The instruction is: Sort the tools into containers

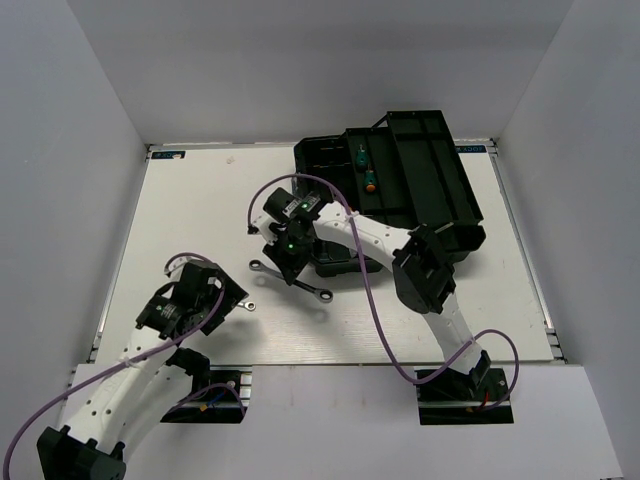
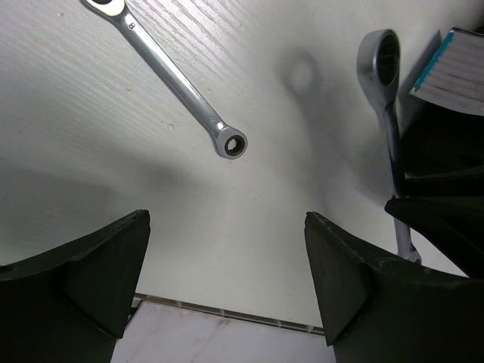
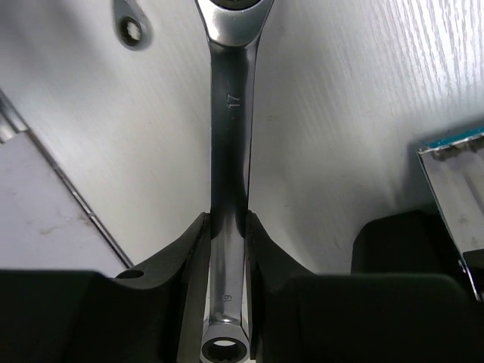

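My right gripper (image 3: 227,221) is shut on the shaft of the longer silver wrench (image 3: 229,113), stamped 17 and 19. From above, this wrench (image 1: 300,287) sits under the right gripper (image 1: 285,255) at the table's middle. Its ring end (image 2: 380,54) casts a separate shadow, so it hangs just off the table. A second silver wrench (image 2: 178,79) lies flat beside it, ahead of my open, empty left gripper (image 2: 227,219); only one end (image 1: 247,305) shows from above. The black toolbox (image 1: 440,180) stands open at the back right, one green-handled and one orange-handled screwdriver lying in one compartment.
A black tray part (image 1: 335,265) sits under the right arm, close to the held wrench. A teal-edged striped piece (image 2: 454,68) shows beside the right gripper. White walls enclose the table; its near rail (image 2: 227,314) runs just behind my left fingers.
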Controlling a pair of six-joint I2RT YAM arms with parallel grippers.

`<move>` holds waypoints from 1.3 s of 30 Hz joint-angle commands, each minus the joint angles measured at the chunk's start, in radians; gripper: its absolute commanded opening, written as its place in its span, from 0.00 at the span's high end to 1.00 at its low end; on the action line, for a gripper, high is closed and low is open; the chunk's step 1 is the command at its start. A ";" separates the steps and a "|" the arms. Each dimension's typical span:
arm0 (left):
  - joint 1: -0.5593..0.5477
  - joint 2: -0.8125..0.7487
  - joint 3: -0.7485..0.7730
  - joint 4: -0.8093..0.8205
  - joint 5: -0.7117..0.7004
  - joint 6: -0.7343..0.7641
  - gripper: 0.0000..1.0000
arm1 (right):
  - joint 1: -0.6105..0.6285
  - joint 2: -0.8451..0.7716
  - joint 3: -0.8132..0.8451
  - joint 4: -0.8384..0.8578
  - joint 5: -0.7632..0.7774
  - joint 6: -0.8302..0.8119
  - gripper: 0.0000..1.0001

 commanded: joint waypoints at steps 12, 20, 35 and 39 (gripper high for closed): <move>0.000 -0.094 0.047 -0.023 -0.053 0.001 0.09 | -0.028 -0.146 0.194 -0.002 -0.051 0.057 1.00; 0.000 0.010 0.018 0.046 -0.021 0.001 0.09 | -0.184 -0.287 0.190 0.052 0.129 0.038 1.00; 0.000 0.116 -0.064 0.137 -0.039 -0.018 0.06 | -0.521 -0.420 0.126 0.137 0.582 -0.124 1.00; 0.000 0.199 -0.064 0.146 -0.039 -0.027 0.05 | -0.607 -0.401 0.129 0.122 0.566 -0.133 1.00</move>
